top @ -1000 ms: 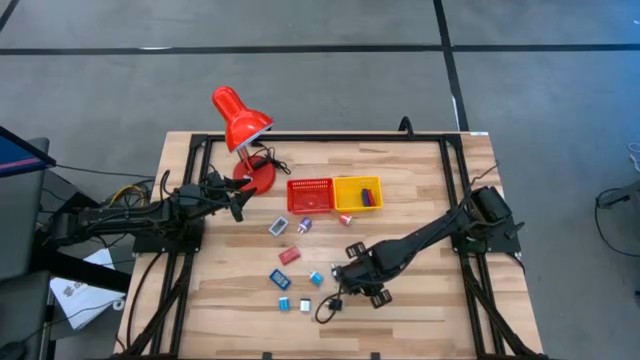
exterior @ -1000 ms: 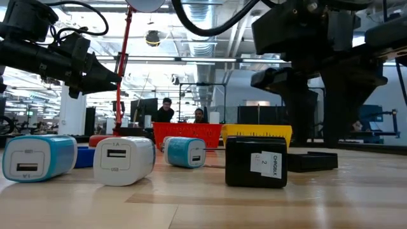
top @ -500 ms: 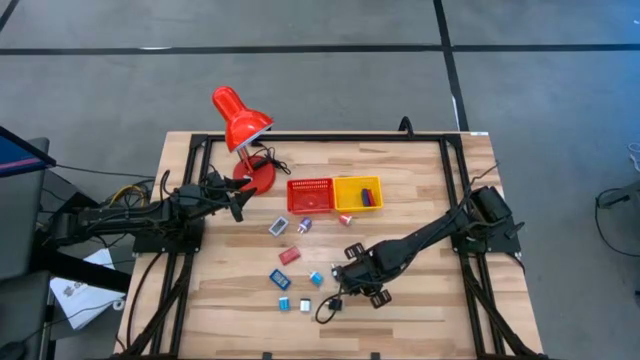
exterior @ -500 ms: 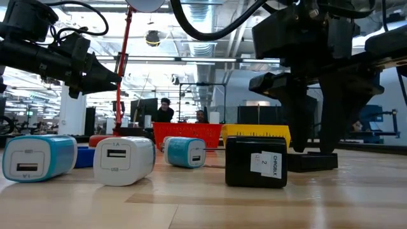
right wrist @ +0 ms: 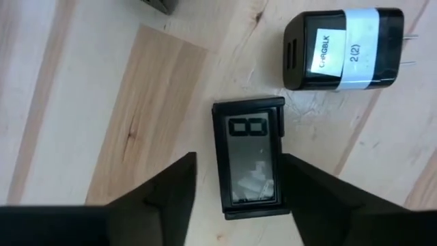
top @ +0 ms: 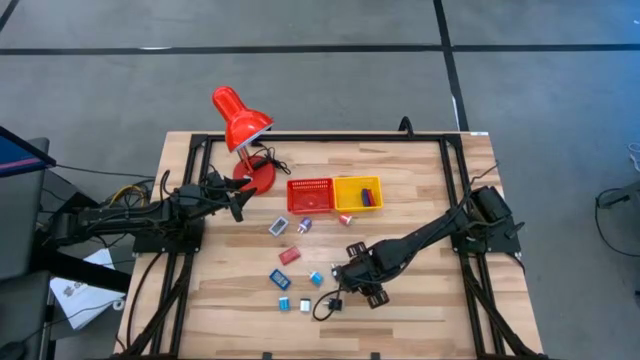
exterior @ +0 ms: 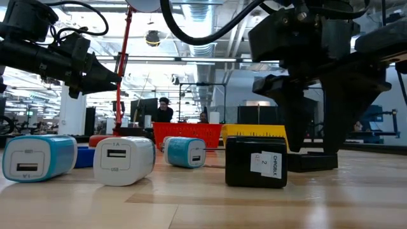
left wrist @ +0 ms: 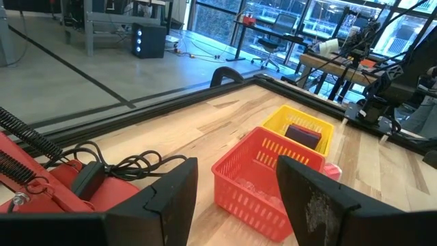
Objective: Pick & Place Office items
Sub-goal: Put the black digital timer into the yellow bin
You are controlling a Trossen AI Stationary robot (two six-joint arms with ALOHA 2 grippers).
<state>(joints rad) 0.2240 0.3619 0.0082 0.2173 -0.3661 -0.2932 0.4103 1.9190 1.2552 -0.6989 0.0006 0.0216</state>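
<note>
Between open right gripper (right wrist: 237, 188) fingers, flat black piece (right wrist: 250, 167).

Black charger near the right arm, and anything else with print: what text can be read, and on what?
"CHRGBLK" and "2(2)": white label on the black charger.
"1A" and "USB": face of the white charger.
"00"-like digits: black flat display piece, uncertain.
Cyan chargers' markings: too small to read.

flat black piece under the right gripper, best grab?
Grip the flat black piece across its two long edges, near mid-length, coming straight down from above. It lies flat on the table and is narrow that way, and the right gripper hangs over it with a finger on each long side.
</note>
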